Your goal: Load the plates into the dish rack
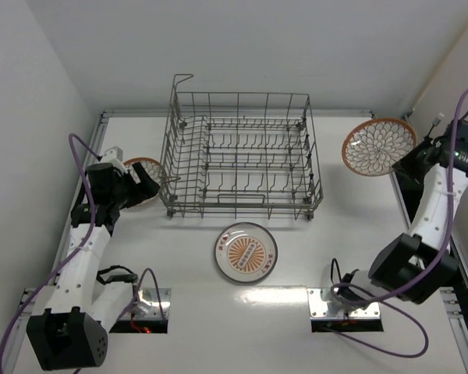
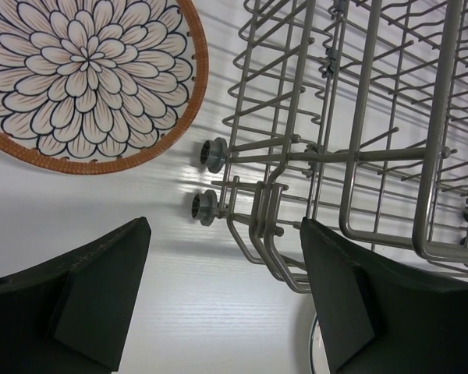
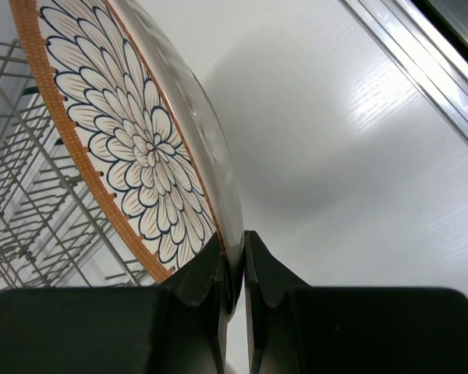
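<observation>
Top external view puts my right gripper (image 1: 411,158) at the far right of the white table (image 1: 335,234), pinched narrow on the rim of a round ceramic plate with a brown rim and white petal pattern (image 1: 379,146). The right wrist view confirms it: both fingers (image 3: 199,284) clamp the plate's edge (image 3: 140,148), which stands tilted with its patterned face toward the large grey wire dish rack (image 1: 238,201). That plate hangs just beside the rack's right end, outside it, and the shadow beneath suggests it is off the table.

My left gripper (image 1: 144,187) sits at the rack's left end, spread wide and holding nothing. In the left wrist view its dark fingers (image 2: 101,296) frame bare table, with the second brown-rimmed petal plate (image 2: 86,70) lying flat just ahead and the rack's wires (image 2: 335,153) to the side. The dark-rimmed plate with an orange sunburst centre (image 1: 246,252) lies flat in front of the rack, between my arms.

I judge this the first loading step: no plate is in the rack. Next I should carry the held plate over the right wall, turn it edge-down, and lower it between two upright tines before letting go.
</observation>
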`<state>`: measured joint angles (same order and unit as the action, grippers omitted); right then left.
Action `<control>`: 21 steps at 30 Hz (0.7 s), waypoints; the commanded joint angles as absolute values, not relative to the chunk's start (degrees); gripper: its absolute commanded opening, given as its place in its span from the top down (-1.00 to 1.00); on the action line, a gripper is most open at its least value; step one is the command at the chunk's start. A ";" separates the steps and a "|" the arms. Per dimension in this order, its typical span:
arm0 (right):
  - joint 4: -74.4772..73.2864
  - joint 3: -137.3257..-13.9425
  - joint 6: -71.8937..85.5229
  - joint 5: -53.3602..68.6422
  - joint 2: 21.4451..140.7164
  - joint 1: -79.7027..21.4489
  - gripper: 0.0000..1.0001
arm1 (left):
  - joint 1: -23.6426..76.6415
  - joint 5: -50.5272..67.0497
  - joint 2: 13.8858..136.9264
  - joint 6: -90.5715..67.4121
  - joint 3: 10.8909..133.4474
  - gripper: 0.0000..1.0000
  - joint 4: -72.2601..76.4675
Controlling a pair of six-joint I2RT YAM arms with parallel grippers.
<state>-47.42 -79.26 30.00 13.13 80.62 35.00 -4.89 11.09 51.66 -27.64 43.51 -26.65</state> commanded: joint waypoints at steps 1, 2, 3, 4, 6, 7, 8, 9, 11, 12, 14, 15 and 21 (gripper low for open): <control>-46.75 -82.52 32.51 9.77 75.68 33.23 1.00 | -3.96 11.51 51.50 -27.16 43.77 -0.52 -25.84; -47.28 -83.14 32.52 9.15 73.93 32.44 1.00 | -3.43 11.51 51.50 -27.16 43.77 -0.52 -25.84; -47.29 -83.84 32.52 8.53 73.22 30.52 1.00 | -3.43 11.51 51.50 -27.16 43.77 -0.52 -25.84; -47.29 -84.54 32.52 8.53 73.21 29.37 1.00 | -3.43 11.51 51.50 -27.16 43.77 -0.52 -25.84; -46.15 -85.08 32.52 8.53 71.29 25.34 1.00 | -3.43 11.51 51.50 -27.16 43.77 -0.52 -25.84; -44.66 -83.86 32.52 7.92 70.41 23.75 1.00 | -3.43 11.51 51.50 -27.16 43.77 -0.52 -25.84; -43.60 -83.06 32.52 6.87 69.27 21.99 1.00 | -3.43 11.51 51.50 -27.16 43.77 -0.52 -25.84; -42.98 -82.45 32.52 5.12 68.13 18.49 1.00 | -3.43 11.51 51.50 -27.16 43.77 -0.52 -25.84; -41.58 -81.04 31.74 0.28 65.57 15.74 1.00 | -2.90 11.51 51.50 -27.16 43.77 -0.52 -25.84; -41.57 -81.04 30.77 -1.13 65.57 14.43 1.00 | -2.90 10.99 51.50 -27.68 43.77 -0.52 -25.84; -40.96 -81.04 29.89 -3.95 65.57 11.00 1.00 | -2.29 10.46 51.50 -27.69 43.77 -0.52 -25.84; -40.96 -81.73 29.88 -4.65 66.09 9.86 1.00 | -2.29 10.46 51.50 -27.69 43.77 -0.52 -25.84; -42.78 -84.28 26.46 -14.03 70.04 0.01 1.00 | -1.76 10.46 52.64 -27.69 43.77 -0.52 -25.84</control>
<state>-50.24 -79.77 27.59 -7.20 68.58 3.51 -2.22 10.85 52.03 -27.66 43.51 -26.70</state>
